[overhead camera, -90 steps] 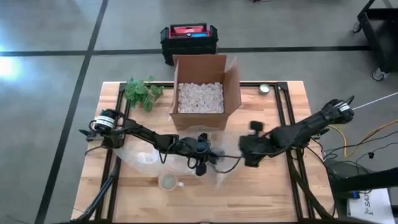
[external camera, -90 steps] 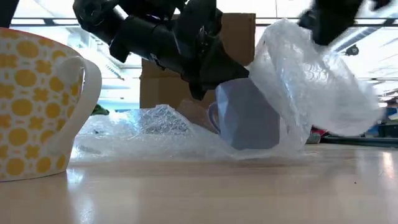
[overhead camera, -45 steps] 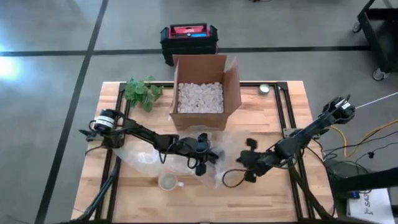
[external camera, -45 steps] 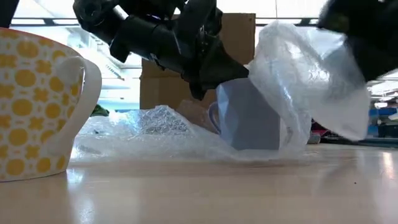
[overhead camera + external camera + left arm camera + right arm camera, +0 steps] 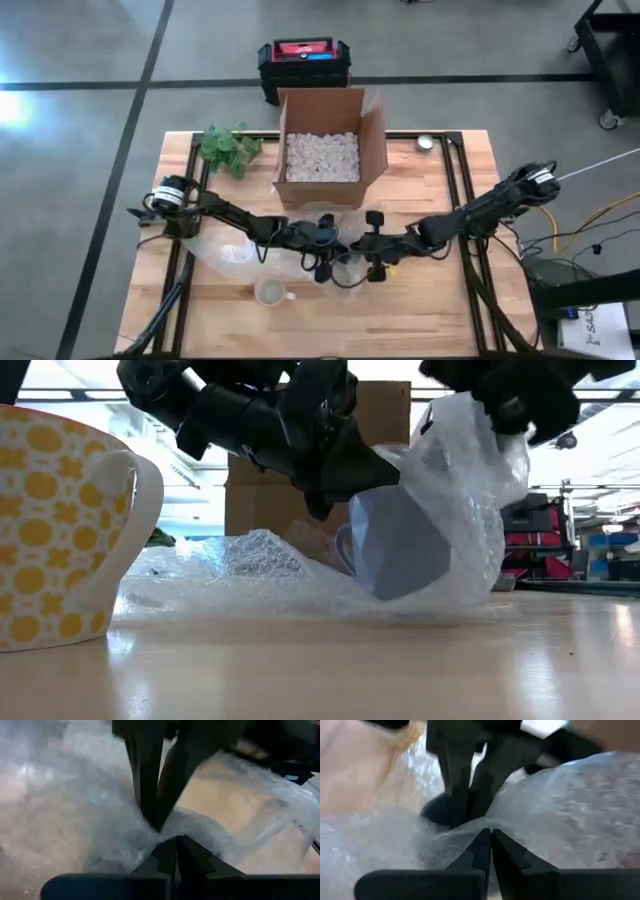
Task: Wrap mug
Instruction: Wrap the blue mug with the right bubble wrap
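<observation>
So the pale lavender ceramic mug [image 5: 398, 545] sits tipped at an angle on the light wooden table [image 5: 440, 310], pretty much dead centre, just toward 6 o'clock from the open brown cardboard box filled with white packing peanuts [image 5: 322, 150]. It's half buried in a clear sheet of bubble wrap [image 5: 250, 565] that spreads flat toward 9 o'clock on the tabletop and rises up over the mug's far side. The left gripper [image 5: 330, 252] comes in from 9 o'clock and has its fingers pinched together right at the mug's rim, with film bunched at the tips in the left wrist view, so it looks clamped on just the wrap by the mug. The right gripper [image 5: 374, 250] reaches in from 3 o'clock, just beside the left one, fingers squeezed shut on a fold of the bubble wrap, holding that flap up above the mug in the low view. A second mug, white with yellow dots [image 5: 270, 292], stands apart toward 7 o'clock, near the table's front edge. A bunch of green leaves [image 5: 228, 148] lies at about 10 o'clock, beside the box.
</observation>
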